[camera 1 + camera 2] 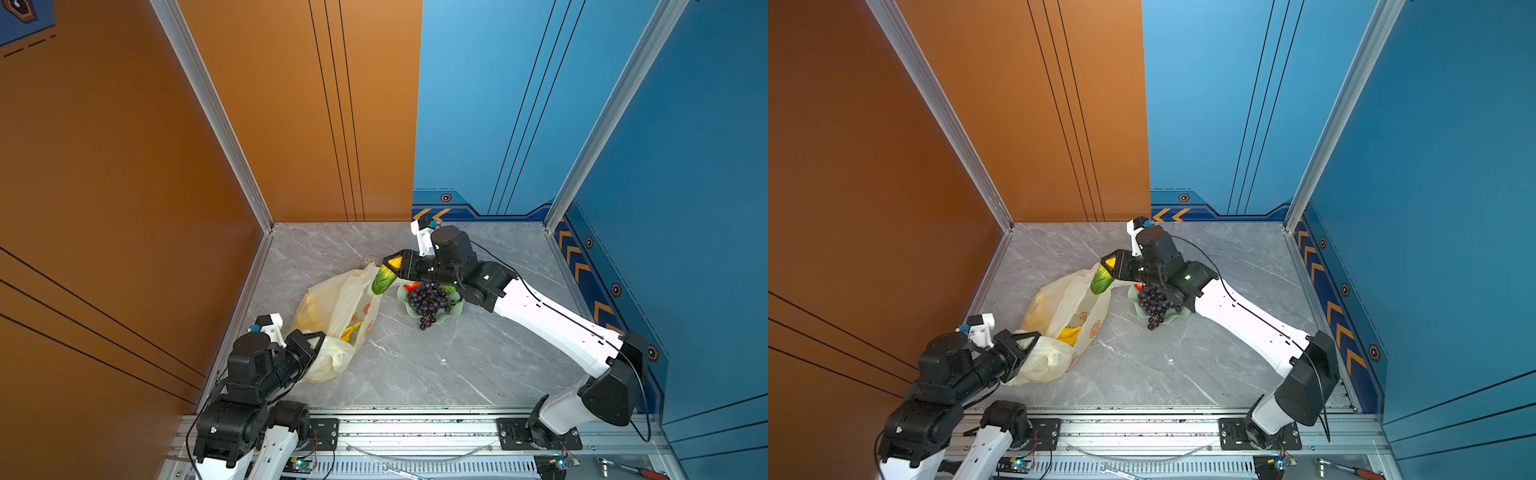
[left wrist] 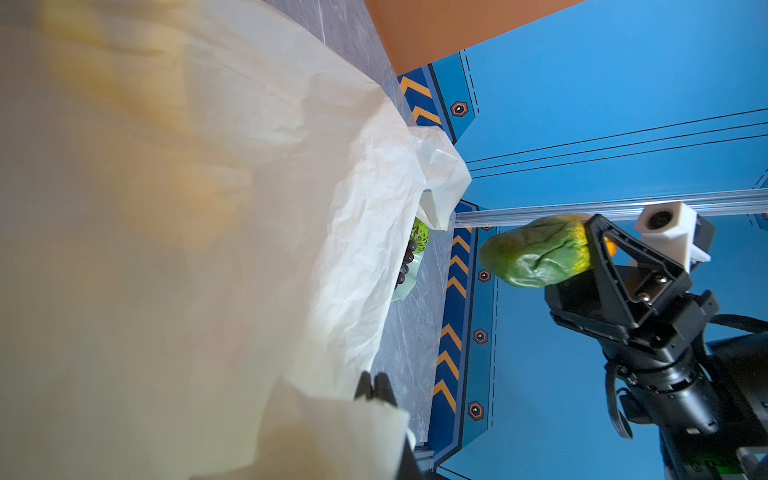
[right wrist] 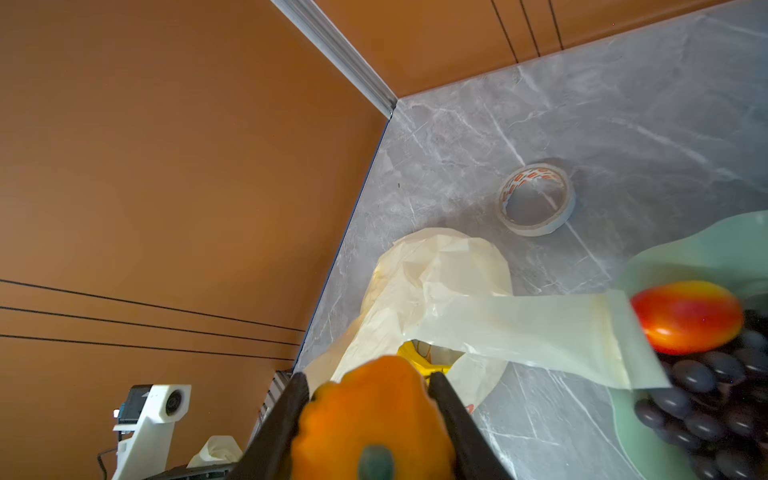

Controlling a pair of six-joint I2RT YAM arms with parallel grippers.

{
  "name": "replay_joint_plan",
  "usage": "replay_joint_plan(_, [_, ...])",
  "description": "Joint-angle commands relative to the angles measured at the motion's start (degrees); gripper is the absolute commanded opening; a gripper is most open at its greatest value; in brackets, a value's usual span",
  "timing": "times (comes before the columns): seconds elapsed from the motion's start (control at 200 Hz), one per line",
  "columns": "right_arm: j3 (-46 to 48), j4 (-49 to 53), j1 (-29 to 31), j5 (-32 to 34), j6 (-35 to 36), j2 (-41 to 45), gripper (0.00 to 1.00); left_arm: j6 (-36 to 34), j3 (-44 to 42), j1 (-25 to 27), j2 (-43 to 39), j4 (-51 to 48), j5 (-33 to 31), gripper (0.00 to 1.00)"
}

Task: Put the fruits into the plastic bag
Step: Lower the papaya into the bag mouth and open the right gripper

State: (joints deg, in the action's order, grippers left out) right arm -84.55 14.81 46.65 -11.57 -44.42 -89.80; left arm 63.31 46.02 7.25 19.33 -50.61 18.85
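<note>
The cream plastic bag (image 1: 332, 307) (image 1: 1059, 299) lies crumpled on the grey table, with a yellow banana bunch (image 1: 351, 331) showing at its mouth and a yellow round fruit (image 1: 311, 311) showing through its wall. My left gripper (image 1: 318, 338) (image 2: 374, 386) is shut on the bag's near edge. My right gripper (image 1: 390, 266) (image 3: 368, 382) is shut on the green-yellow oblong fruit (image 1: 383, 280) (image 2: 536, 257) (image 3: 374, 415), held above the bag's far end. Dark grapes (image 1: 430, 301), a red-orange fruit (image 3: 685, 318) and a green patterned ball (image 1: 448, 289) lie in the dish.
The pale green wavy dish (image 1: 455, 309) (image 3: 706, 249) stands right of the bag, and a bag handle (image 3: 519, 328) drapes onto its rim. A tape roll (image 3: 536, 199) lies behind the bag. Orange wall at left, blue walls at back and right.
</note>
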Motion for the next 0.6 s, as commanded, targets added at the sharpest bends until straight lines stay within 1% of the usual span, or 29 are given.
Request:
replay_joint_plan(0.0, [0.1, -4.3, 1.9, 1.8, -1.3, -2.7, 0.41, 0.1, 1.8, 0.5, 0.4, 0.7, -1.1, 0.00])
replay_joint_plan(0.115, [-0.2, -4.6, 3.4, 2.5, -1.1, -4.5, 0.41, -0.1, 2.2, 0.5, 0.8, 1.0, -1.4, 0.00])
replay_joint_plan(0.365, [-1.2, -4.3, 4.7, 2.6, 0.0, -8.3, 0.41, 0.0, 2.7, 0.5, 1.6, 2.5, -1.6, 0.00])
replay_joint_plan(0.596, [-2.8, -6.4, 6.8, 2.4, -1.5, -13.2, 0.41, 0.0, 2.8, 0.5, 1.4, 2.6, -1.7, 0.00])
